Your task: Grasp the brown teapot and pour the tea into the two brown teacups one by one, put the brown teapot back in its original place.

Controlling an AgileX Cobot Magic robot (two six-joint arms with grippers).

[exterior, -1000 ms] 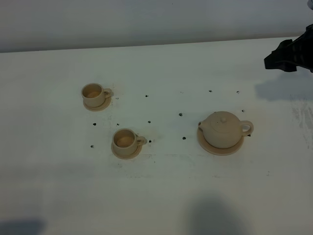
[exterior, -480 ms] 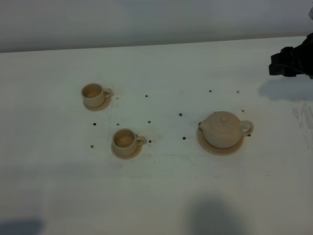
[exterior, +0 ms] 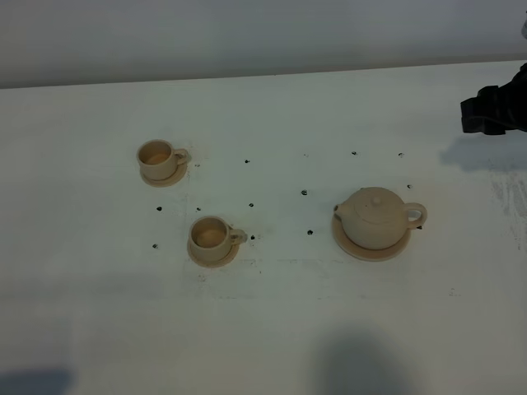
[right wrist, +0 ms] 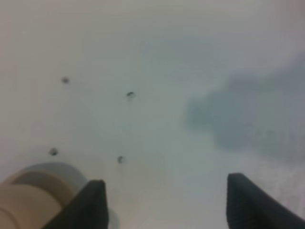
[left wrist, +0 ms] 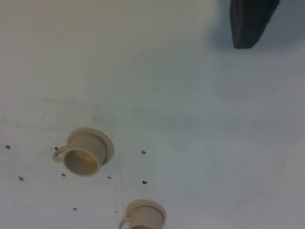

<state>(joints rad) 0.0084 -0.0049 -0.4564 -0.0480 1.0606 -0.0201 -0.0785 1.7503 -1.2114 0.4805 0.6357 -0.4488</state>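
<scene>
The brown teapot (exterior: 375,217) sits upright on its wide round saucer, the original place (exterior: 369,249), right of the table's middle, spout to the left. The two brown teacups (exterior: 156,158) (exterior: 210,236) stand on small saucers at the left; the left wrist view shows them too (left wrist: 85,153) (left wrist: 144,217). My right gripper (exterior: 492,113) hovers at the far right edge, behind the teapot and well apart from it, open and empty (right wrist: 171,205); the teapot (right wrist: 21,205) is a blur beside one finger. Of the left gripper only one dark finger (left wrist: 250,21) shows, far off to one side, touching nothing.
Small dark specks (exterior: 304,192) are scattered over the white table (exterior: 272,329) between the cups and the teapot. The table's back edge (exterior: 247,76) meets a grey wall. Shadows lie along the front edge.
My right gripper has drawn back toward the right edge of the exterior view. The teapot and both cups have stayed put.
</scene>
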